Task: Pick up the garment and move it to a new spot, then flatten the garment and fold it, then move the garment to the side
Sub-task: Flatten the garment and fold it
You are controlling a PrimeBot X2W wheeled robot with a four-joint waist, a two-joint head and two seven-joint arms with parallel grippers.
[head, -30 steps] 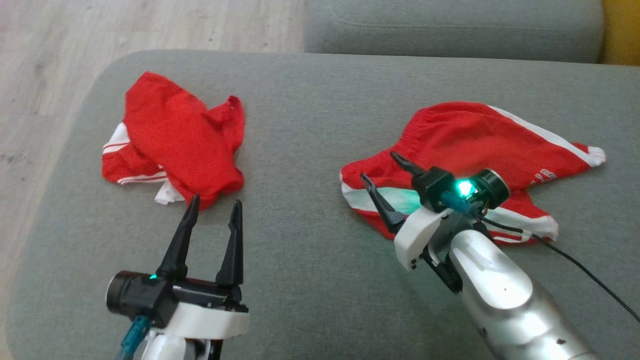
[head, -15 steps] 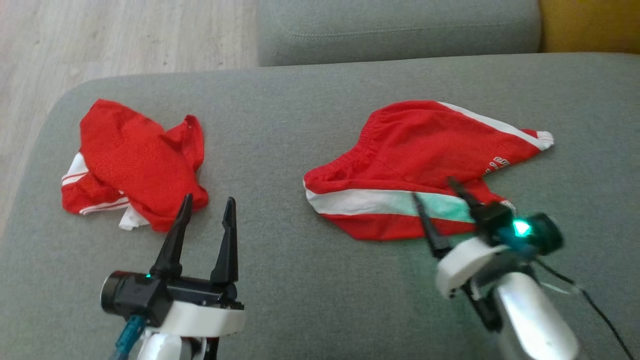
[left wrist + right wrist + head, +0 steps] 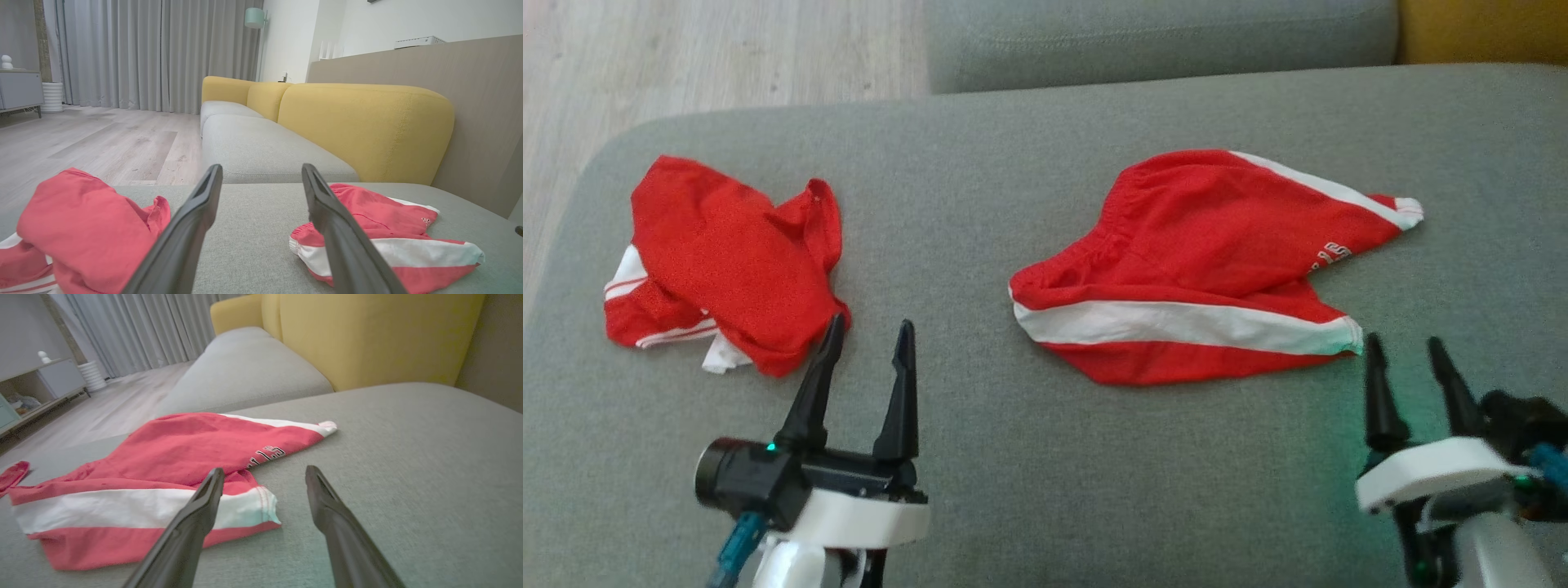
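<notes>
Two red garments lie on the grey sofa seat (image 3: 1045,163). Red shorts with white side stripes (image 3: 1201,269) are spread out right of centre, free of both grippers; they also appear in the left wrist view (image 3: 376,220) and the right wrist view (image 3: 171,457). A crumpled red and white garment (image 3: 727,261) sits at the left (image 3: 81,220). My left gripper (image 3: 870,325) is open, its fingertips just right of the crumpled piece's near edge (image 3: 261,167). My right gripper (image 3: 1405,343) is open and empty, just off the shorts' near right leg hem (image 3: 264,470).
The seat's rounded left edge drops to a wooden floor (image 3: 686,49). Another grey cushion (image 3: 1160,33) lies beyond the far edge, with a yellow backrest (image 3: 359,122) at the right. Bare fabric lies between and in front of the garments.
The head camera has shifted. My right gripper has drawn back from over the shorts to the lower right, leaving them lying flat. The left gripper has shifted a little to the right.
</notes>
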